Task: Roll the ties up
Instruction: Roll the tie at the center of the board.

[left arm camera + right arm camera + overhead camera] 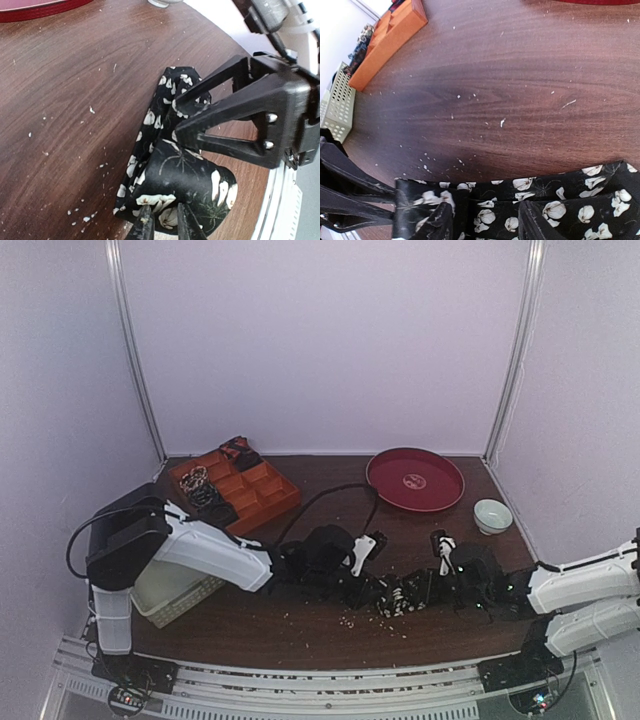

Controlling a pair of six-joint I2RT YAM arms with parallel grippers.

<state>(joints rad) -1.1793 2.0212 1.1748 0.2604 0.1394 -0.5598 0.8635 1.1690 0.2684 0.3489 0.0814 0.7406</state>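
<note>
— How does the tie (185,180) lie?
— Crosswise on the near counter (300,630), between both arms, coiled end leftward.
— Left jaws?
— Nearly together, pinching the coil.
— Right jaws?
— Apart, astride the flat strip, unclamped.

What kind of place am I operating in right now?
Probably a lab test cell, not a home: plain white walls enclose a wood-grain table, the arms mount on a metal rail, and props like an orange tray and red plate are staged.
</note>
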